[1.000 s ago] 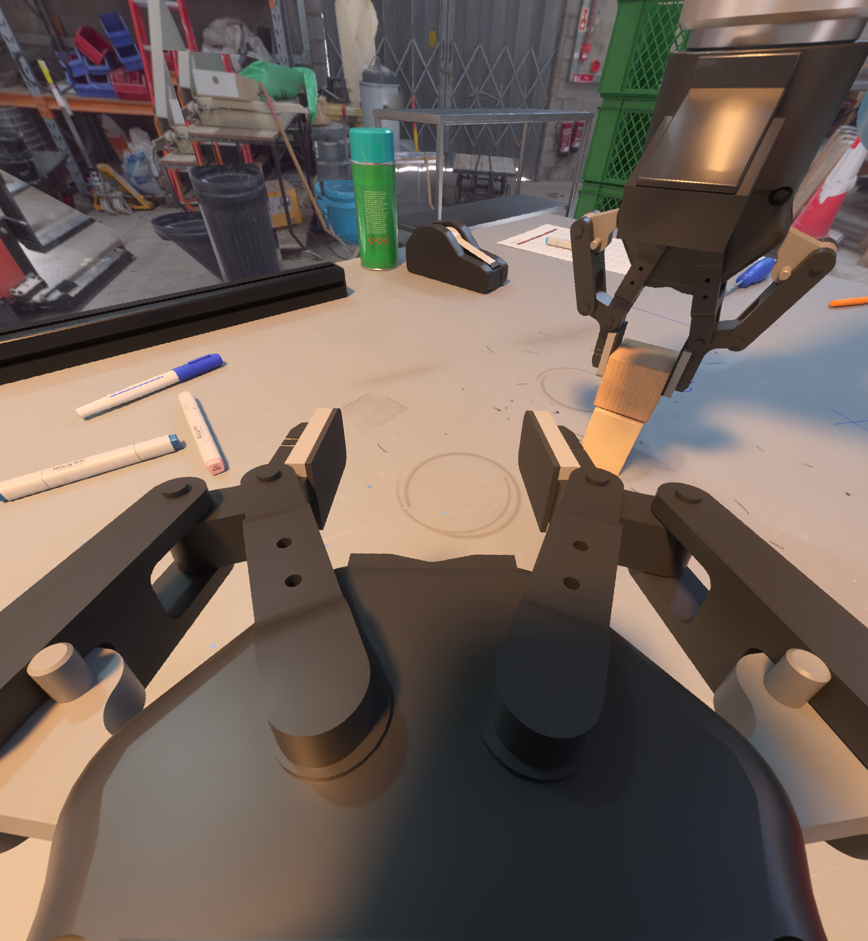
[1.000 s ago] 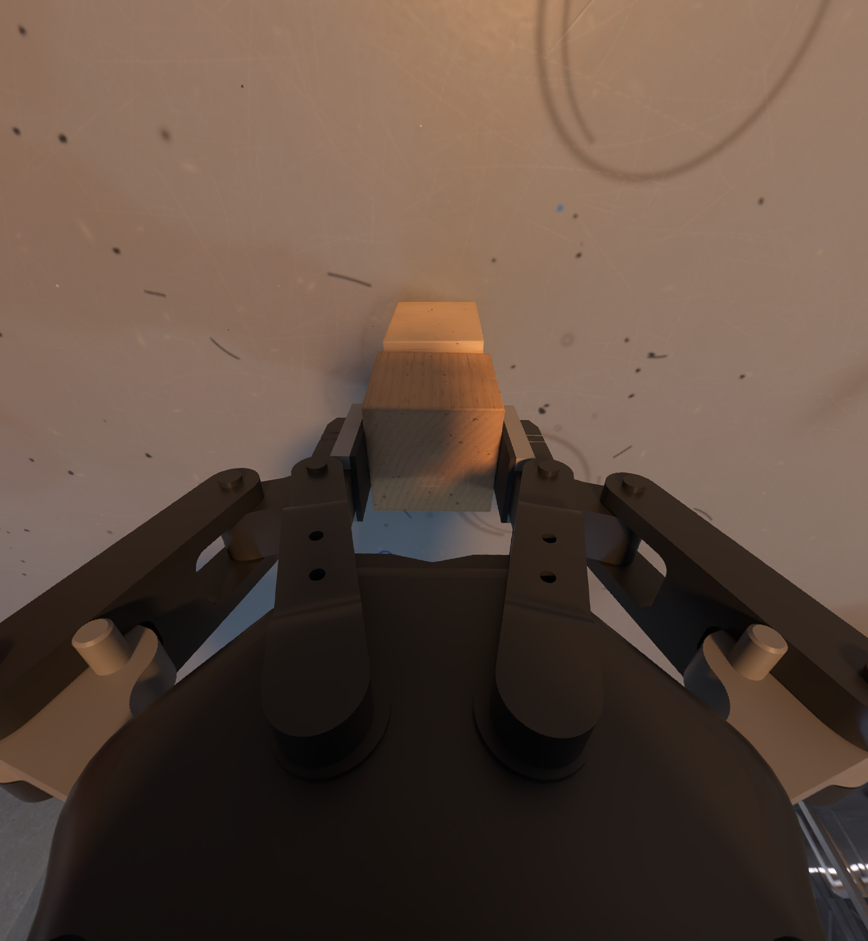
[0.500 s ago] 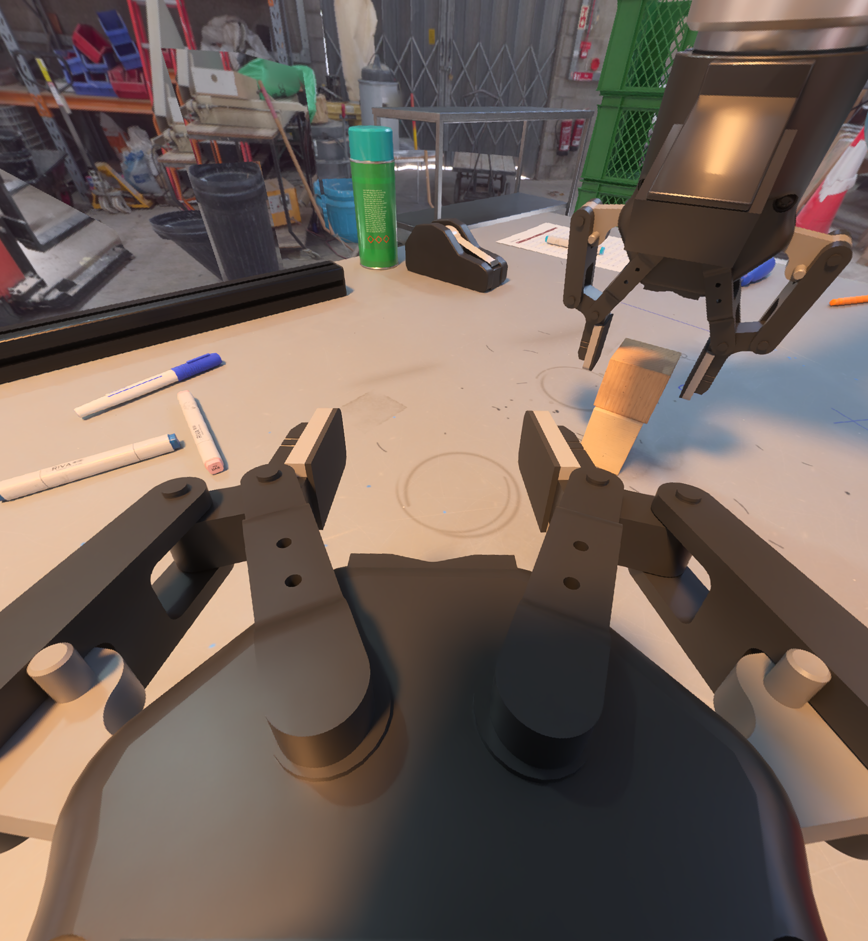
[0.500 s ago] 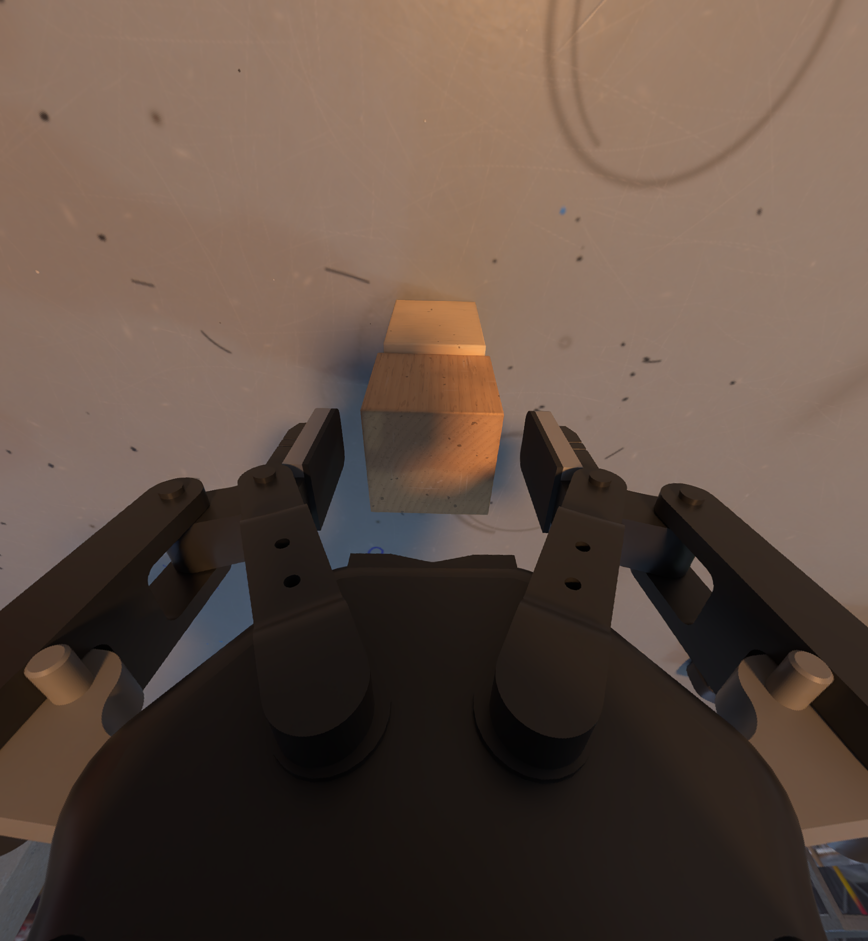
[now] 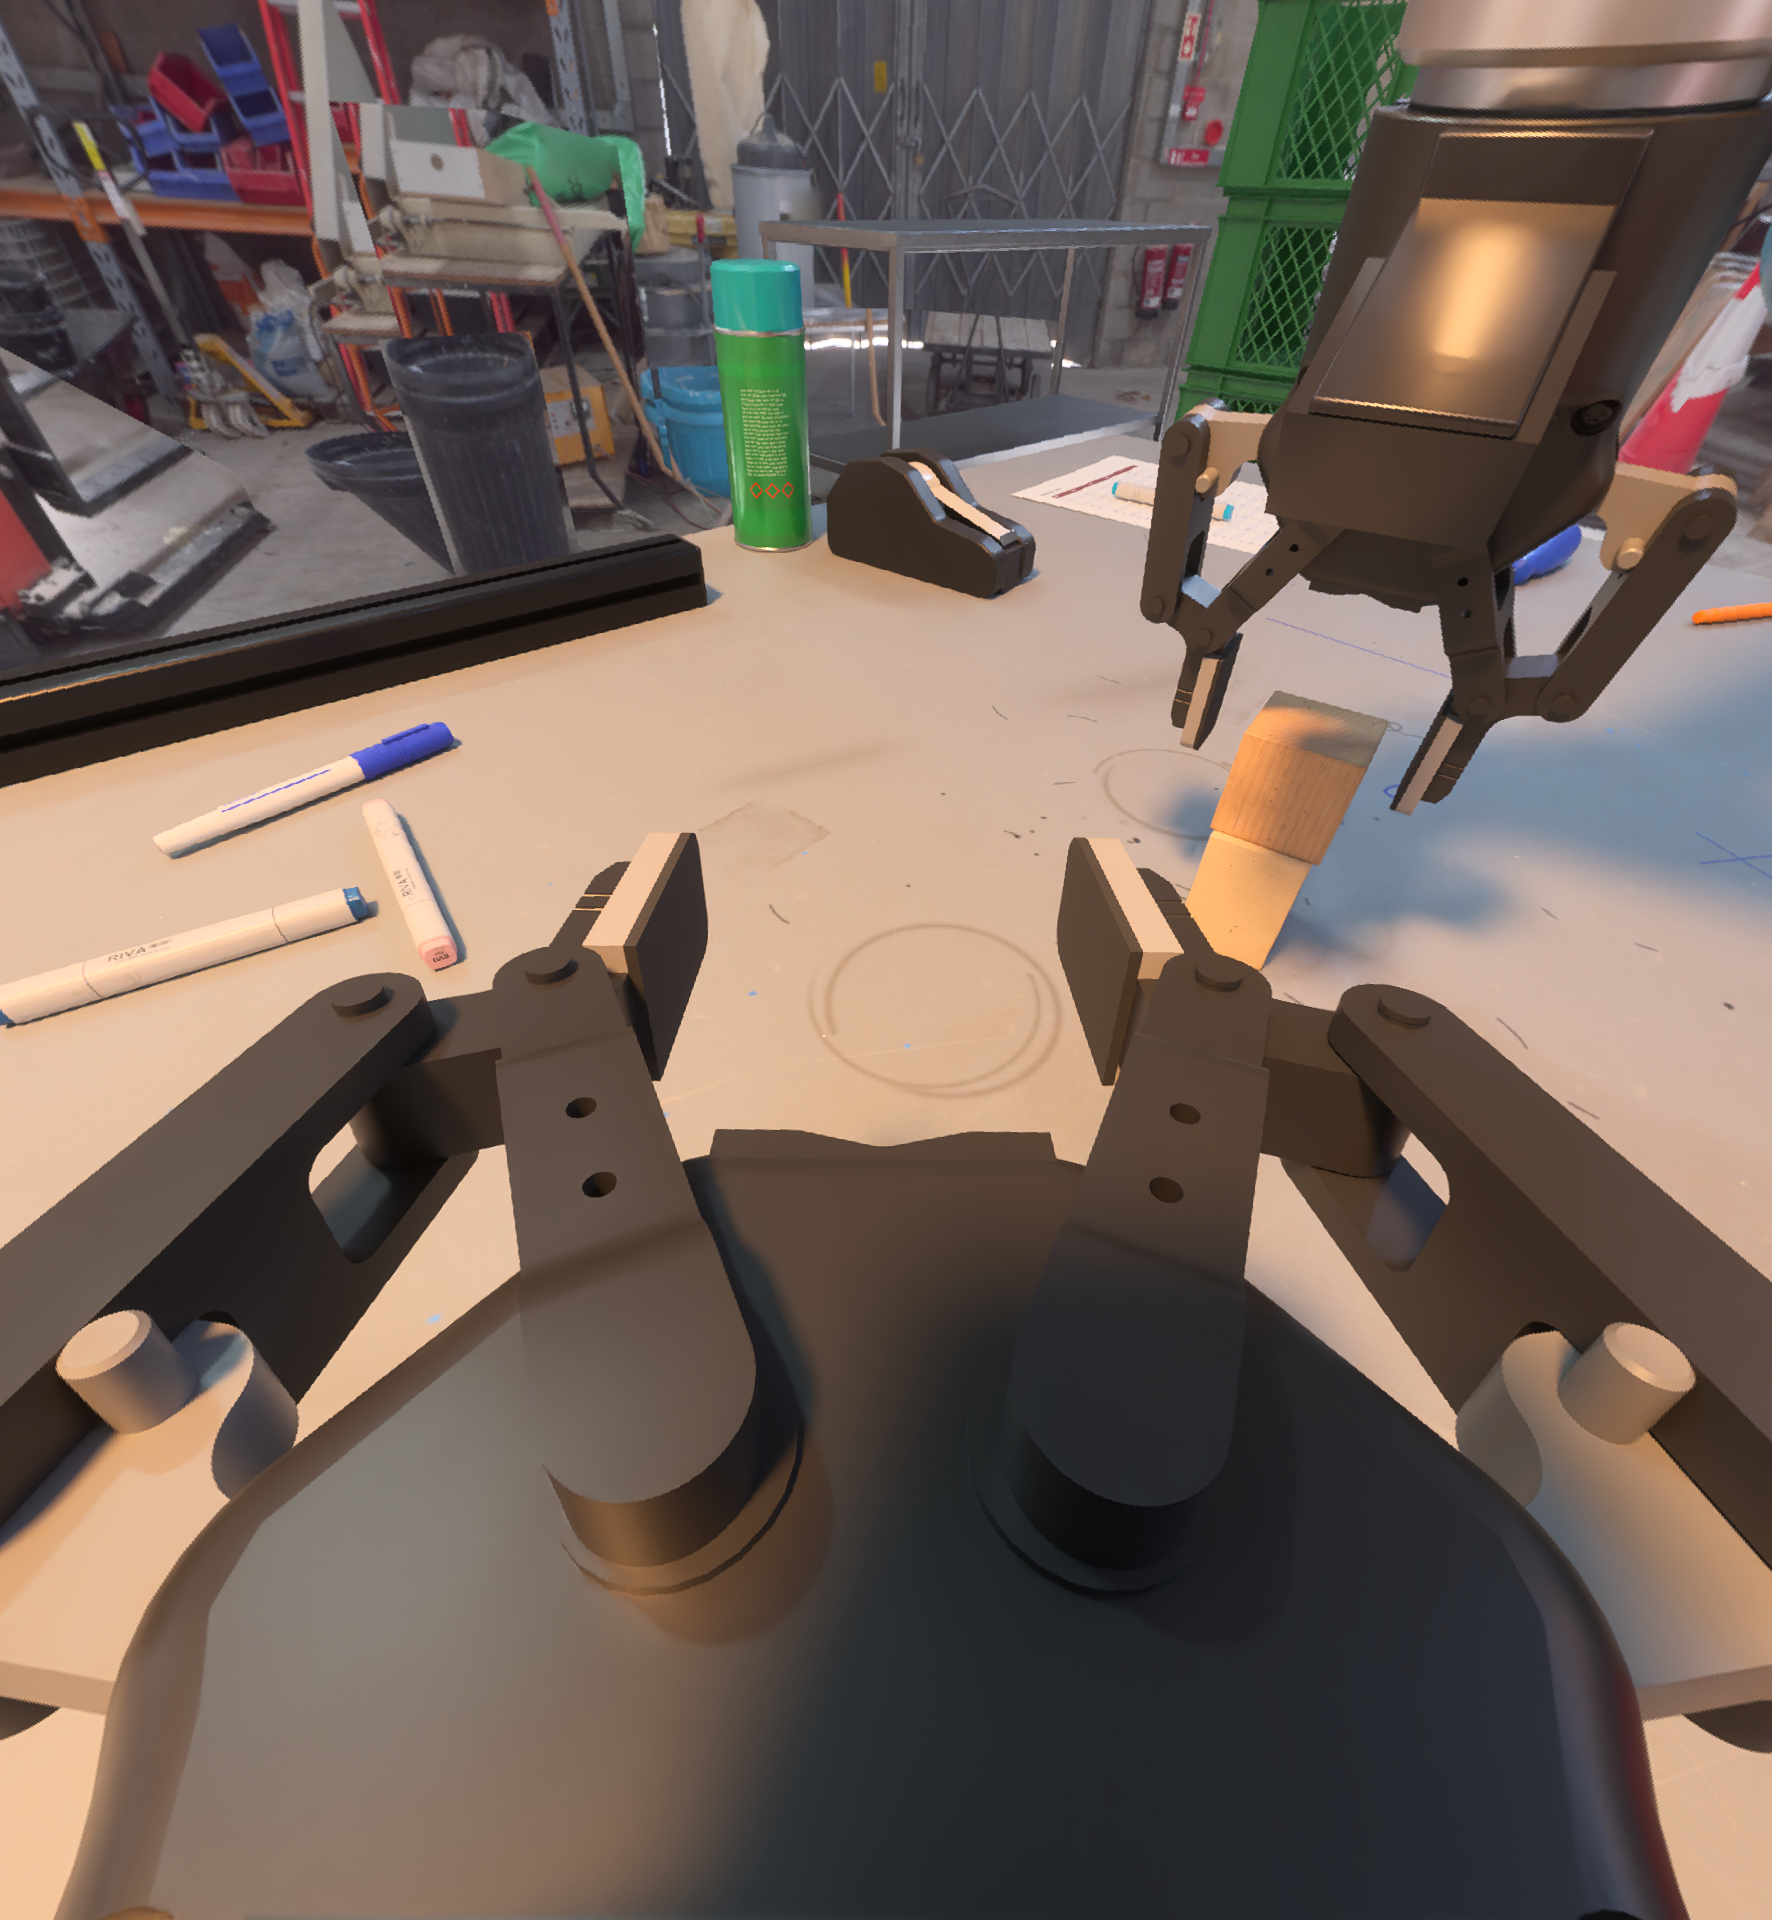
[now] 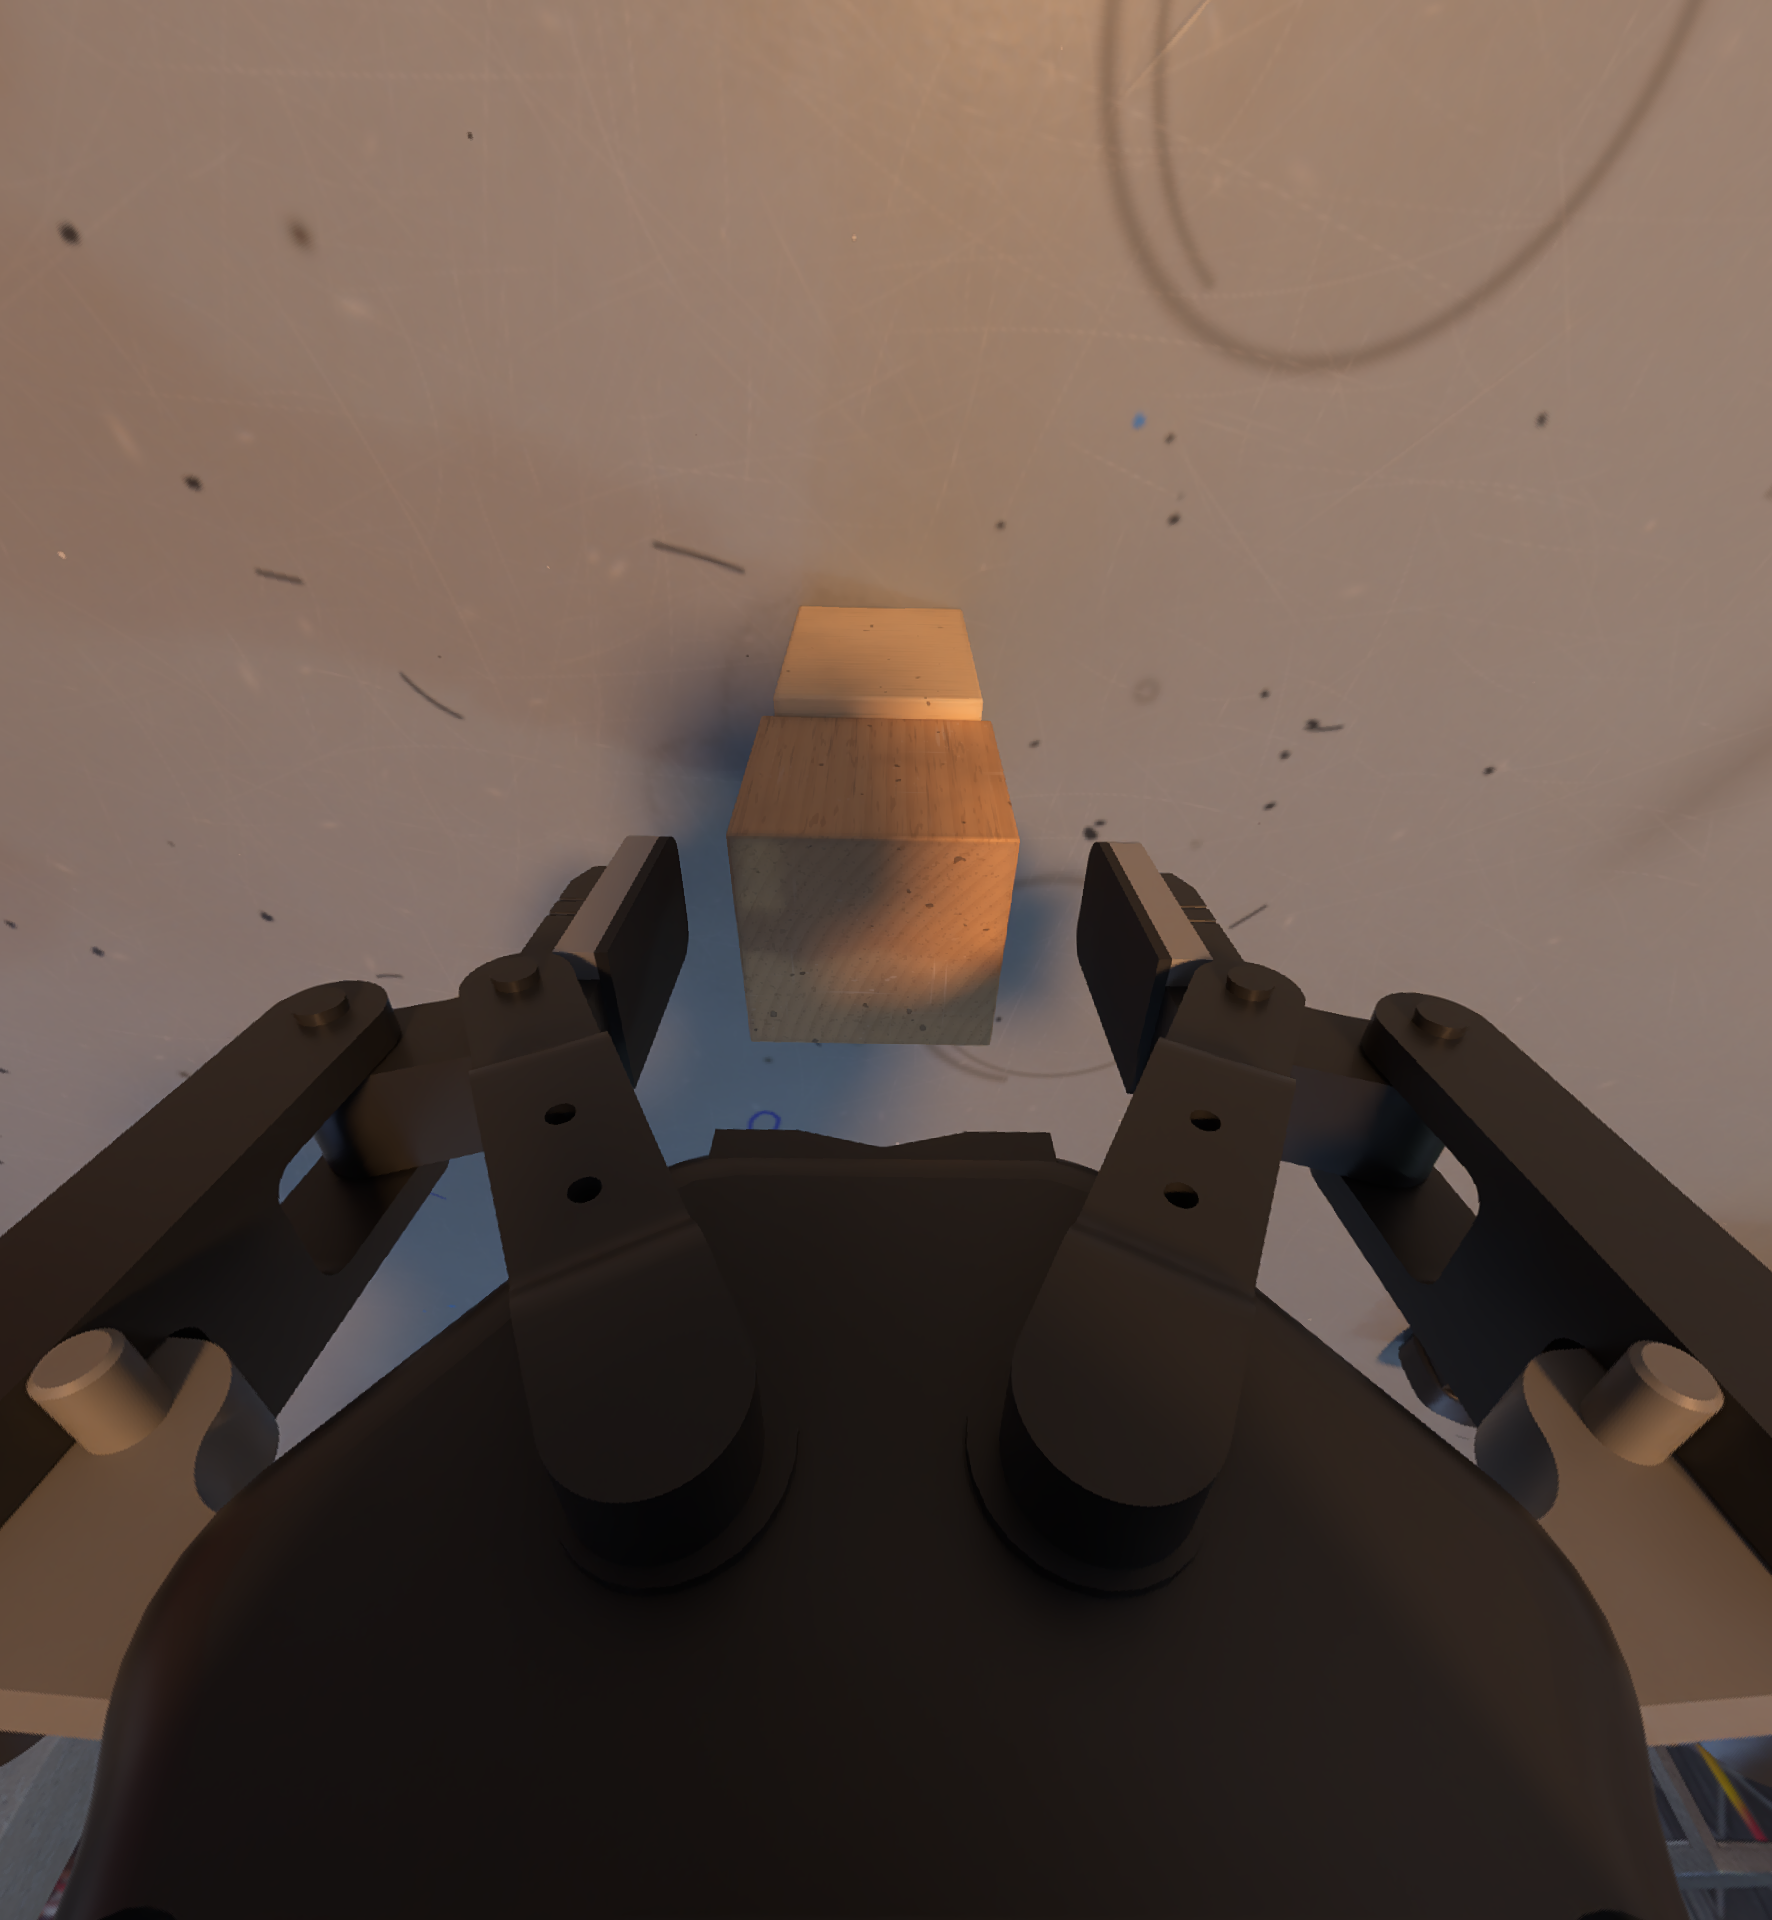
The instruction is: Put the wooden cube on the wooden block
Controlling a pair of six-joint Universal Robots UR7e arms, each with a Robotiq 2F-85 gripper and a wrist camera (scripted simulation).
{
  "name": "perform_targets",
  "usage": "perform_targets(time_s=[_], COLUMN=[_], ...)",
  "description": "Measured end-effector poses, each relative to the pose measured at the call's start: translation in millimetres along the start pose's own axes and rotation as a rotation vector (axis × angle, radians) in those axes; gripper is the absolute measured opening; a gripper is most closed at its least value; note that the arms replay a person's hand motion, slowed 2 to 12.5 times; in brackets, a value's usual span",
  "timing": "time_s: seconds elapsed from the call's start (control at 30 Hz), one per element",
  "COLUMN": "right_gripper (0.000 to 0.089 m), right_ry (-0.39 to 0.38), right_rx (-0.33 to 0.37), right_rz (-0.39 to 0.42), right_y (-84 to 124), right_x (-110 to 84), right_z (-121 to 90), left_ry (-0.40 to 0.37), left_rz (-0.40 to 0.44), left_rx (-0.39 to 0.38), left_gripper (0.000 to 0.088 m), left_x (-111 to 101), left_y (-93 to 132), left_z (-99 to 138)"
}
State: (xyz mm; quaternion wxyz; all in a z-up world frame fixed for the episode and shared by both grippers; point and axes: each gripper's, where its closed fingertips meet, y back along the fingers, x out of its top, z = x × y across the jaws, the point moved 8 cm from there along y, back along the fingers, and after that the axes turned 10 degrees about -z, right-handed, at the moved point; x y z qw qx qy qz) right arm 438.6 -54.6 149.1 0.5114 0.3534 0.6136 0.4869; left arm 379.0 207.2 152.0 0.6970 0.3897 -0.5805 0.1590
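Note:
The wooden cube [image 5: 1289, 781] rests on top of the paler wooden block [image 5: 1243, 902], which stands on the table to the right of my left gripper. In the right wrist view the cube [image 6: 874, 883] covers most of the block [image 6: 877, 660]. My right gripper [image 6: 882, 961] is open around the cube, its pads apart from the cube's sides; it also shows in the left wrist view [image 5: 1313, 756], a little above the cube. My left gripper [image 5: 882, 940] is open and empty over the table, left of the stack.
Three marker pens [image 5: 305, 788] [image 5: 409, 883] [image 5: 175, 954] lie at the left. A green spray can [image 5: 762, 405], a black tape dispenser [image 5: 929, 525] and a sheet of paper [image 5: 1100, 488] stand at the back. A black rail [image 5: 310, 644] runs along the table's far-left edge. An orange tool [image 5: 1755, 613] lies far right.
My right gripper opened and let go of the cube, which stays on the block. It then spread its fingers wider. The left gripper has not moved.

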Motion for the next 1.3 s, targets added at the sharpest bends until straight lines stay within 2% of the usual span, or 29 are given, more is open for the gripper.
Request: perform_targets(time_s=[0.6, 0.8, 0.9, 1.07, 1.3], right_gripper=[0.073, 0.0833, 0.0854, 0.0854, 0.0854], right_ry=[-0.016, -0.029, -0.041, -0.096, -0.235], right_rx=[0.008, -0.003, -0.022, -0.075, -0.181], right_rz=[0.0, 0.008, 0.026, 0.116, 0.387], right_y=[0.3, 2.7, 7.2, 23.3, 51.6], right_x=[0.1, -1.2, -3.4, -12.4, -38.5], right_z=[0.4, 1.3, 2.1, 4.5, 2.4], left_ry=[0.0, -0.002, -0.003, -0.005, -0.012], left_rz=[-0.001, -0.002, -0.005, -0.015, -0.046], left_rx=[-0.002, -0.005, -0.008, -0.02, -0.04], left_gripper=[0.061, 0.0614, 0.062, 0.0643, 0.0697], left_x=[-0.1, -0.1, -0.3, -1.1, -3.8], left_y=[-0.3, -0.6, -1.1, -3.0, -8.8], left_z=[0.3, 0.6, 1.0, 1.9, 4.5])
